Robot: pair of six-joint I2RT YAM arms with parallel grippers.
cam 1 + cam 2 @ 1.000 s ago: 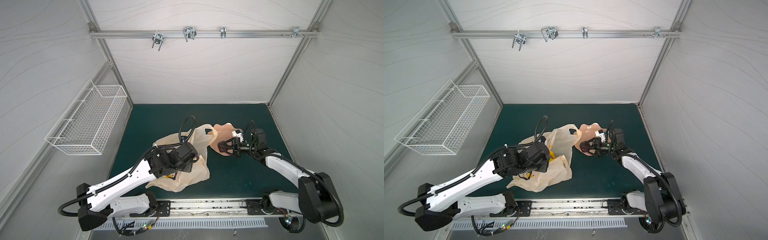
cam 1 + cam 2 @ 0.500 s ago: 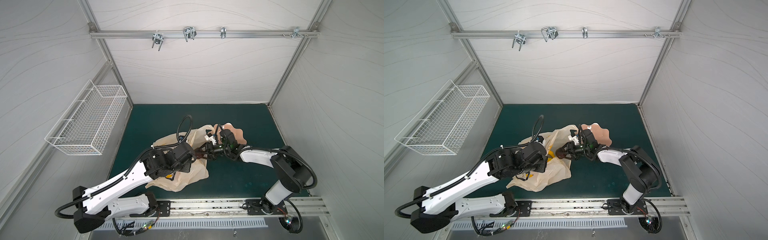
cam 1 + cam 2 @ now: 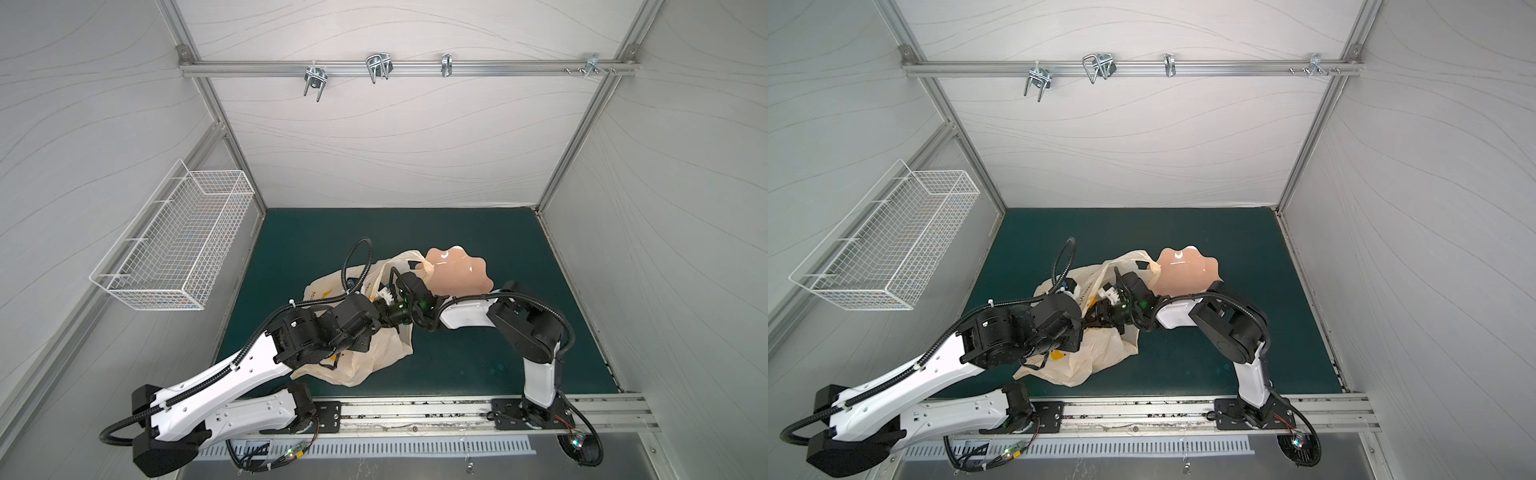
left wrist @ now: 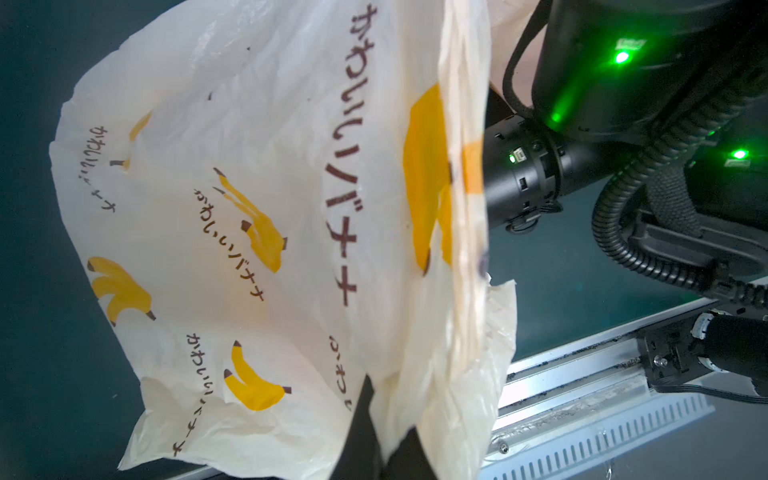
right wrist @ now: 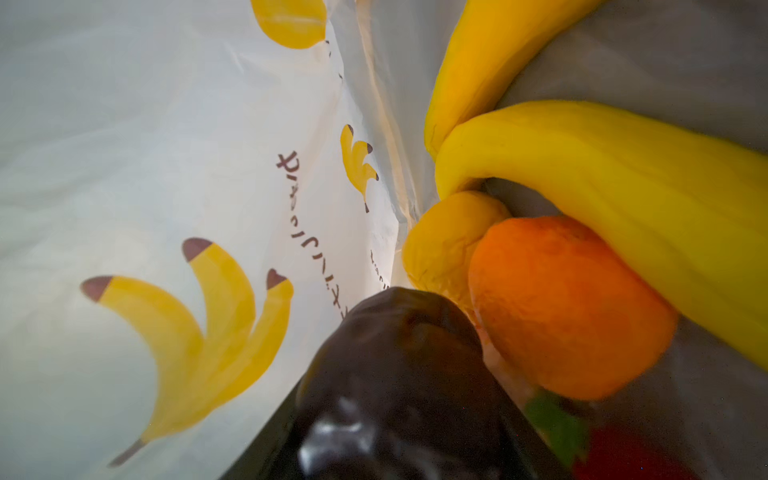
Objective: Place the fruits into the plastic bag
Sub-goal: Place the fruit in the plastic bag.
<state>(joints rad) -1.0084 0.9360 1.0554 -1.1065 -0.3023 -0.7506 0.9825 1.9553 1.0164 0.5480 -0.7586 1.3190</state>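
Crinkly plastic bag (image 4: 257, 124), smooth curved banana (image 5: 602, 174)

- My right gripper (image 3: 388, 316) is no longer over the wavy-edged pink dish (image 3: 457, 270). It swings across to the thin cream plastic bag printed with yellow bananas (image 3: 382, 353) and now sits in the bag's mouth.
- The right arm (image 3: 467, 312), stretched out low a second ago, is now folded, its elbow raised near the dish.
- The dish, partly covered before, now shows most of its face.
- The glossy dark brown round piece (image 5: 399, 374) at the gripper's tip is now inside the bag, just beside the small orange fruit (image 5: 569, 307).
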